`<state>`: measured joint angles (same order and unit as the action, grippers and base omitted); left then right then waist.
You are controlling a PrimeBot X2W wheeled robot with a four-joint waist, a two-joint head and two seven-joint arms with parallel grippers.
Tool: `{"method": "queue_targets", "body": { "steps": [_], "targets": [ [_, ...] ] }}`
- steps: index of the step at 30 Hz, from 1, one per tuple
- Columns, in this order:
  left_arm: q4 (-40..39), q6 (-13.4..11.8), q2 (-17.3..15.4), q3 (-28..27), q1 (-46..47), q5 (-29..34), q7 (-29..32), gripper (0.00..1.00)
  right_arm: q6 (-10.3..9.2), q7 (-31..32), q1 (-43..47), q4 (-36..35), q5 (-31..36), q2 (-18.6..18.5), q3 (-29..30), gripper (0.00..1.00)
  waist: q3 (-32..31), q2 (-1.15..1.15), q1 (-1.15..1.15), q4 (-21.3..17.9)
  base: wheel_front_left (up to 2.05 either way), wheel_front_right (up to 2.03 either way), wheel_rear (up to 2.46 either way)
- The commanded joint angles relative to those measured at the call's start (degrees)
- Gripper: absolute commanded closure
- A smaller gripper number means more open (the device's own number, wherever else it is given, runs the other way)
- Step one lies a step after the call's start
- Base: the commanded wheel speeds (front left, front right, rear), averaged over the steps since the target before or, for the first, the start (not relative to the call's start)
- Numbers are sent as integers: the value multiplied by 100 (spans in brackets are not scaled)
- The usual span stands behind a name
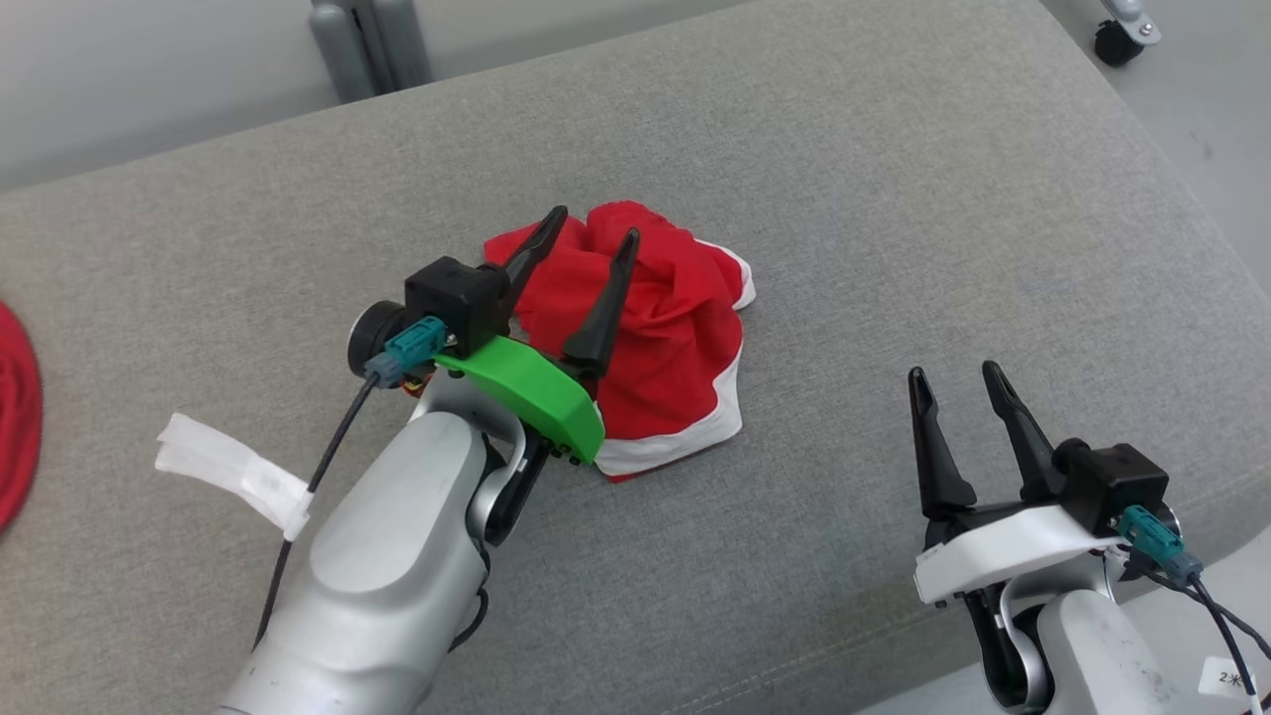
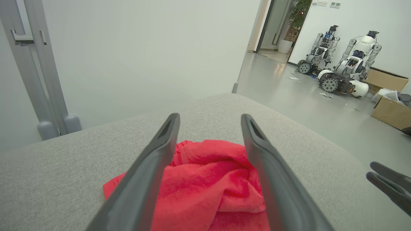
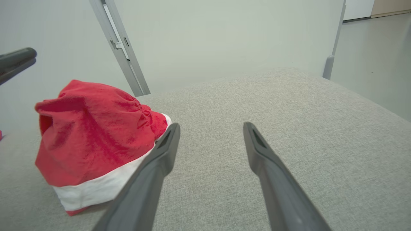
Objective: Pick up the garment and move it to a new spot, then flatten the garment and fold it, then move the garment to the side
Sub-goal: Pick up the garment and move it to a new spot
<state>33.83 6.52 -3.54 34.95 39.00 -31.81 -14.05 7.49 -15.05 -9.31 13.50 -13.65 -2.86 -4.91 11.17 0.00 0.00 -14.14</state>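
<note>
A crumpled red garment (image 1: 665,338) with a white band along its hem lies in a heap on the grey cushion (image 1: 894,199). My left gripper (image 1: 593,230) hangs just over the heap, open, its two fingers spread with nothing between them. In the left wrist view the garment (image 2: 205,179) sits under and between those fingers (image 2: 160,150). My right gripper (image 1: 955,375) stands open to the right of the heap, apart from it, near the cushion's front edge. In the right wrist view the garment (image 3: 93,141) rises to the left of its fingers (image 3: 163,154).
Another red cloth (image 1: 15,417) shows at the cushion's far left edge. A white tape tag (image 1: 228,472) hangs on my left arm's cable. A grey metal post (image 1: 367,45) stands behind the cushion. Parked robots (image 2: 346,67) and cardboard boxes (image 2: 390,110) stand on the floor beyond.
</note>
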Motion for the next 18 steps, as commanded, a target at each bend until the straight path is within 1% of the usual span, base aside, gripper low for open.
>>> {"method": "queue_targets", "body": {
  "steps": [1,8,15,18],
  "targets": [
    [-47,-55,-98,-102,-10,15,-59,0,2,-19,106,-39,51,-3,10,0,-288,0,0,273,0,0,0],
    [-526,-250,-479,-647,-478,181,-117,0,2,-18,325,-137,184,-7,108,0,-618,0,0,753,0,0,0],
    [-1178,-442,-899,-1419,-1477,446,-118,0,1,-18,492,-199,302,-6,179,0,-881,0,0,1189,0,0,0],
    [-1419,-482,-1032,-1763,-1923,570,-117,0,1,-18,559,-214,341,-5,212,0,-961,0,0,1338,0,0,0]
  ]
}}
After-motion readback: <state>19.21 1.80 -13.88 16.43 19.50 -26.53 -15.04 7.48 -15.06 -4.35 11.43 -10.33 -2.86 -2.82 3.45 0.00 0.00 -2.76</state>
